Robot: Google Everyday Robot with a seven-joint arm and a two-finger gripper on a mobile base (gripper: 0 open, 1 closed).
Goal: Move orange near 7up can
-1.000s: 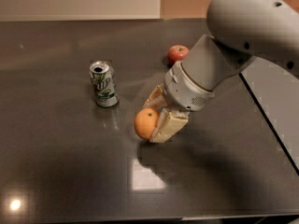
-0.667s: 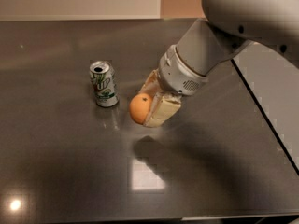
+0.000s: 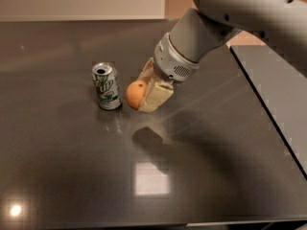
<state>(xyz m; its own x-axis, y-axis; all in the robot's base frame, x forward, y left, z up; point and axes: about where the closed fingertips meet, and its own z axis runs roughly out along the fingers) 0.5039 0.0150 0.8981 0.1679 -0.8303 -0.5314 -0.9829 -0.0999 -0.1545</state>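
Note:
The 7up can point(image 3: 106, 86), silver-white with a green and red logo, stands upright on the dark table point(image 3: 72, 166) at centre left. The orange point(image 3: 135, 94) is held just right of the can, a small gap between them, lifted above the table with its shadow below. My gripper point(image 3: 142, 96) comes in from the upper right on the grey arm and is shut on the orange, its cream fingers point(image 3: 157, 97) on either side of the fruit. The red apple is hidden behind the arm.
The grey arm point(image 3: 230, 18) fills the upper right. A seam point(image 3: 268, 104) runs down the right side, with a separate dark surface beyond it. Bright light reflections point(image 3: 151, 178) lie on the tabletop at the front.
My gripper has carried the orange left and away from the camera, from mid-table to right beside the can. The arm now covers the apple. The can has not moved.

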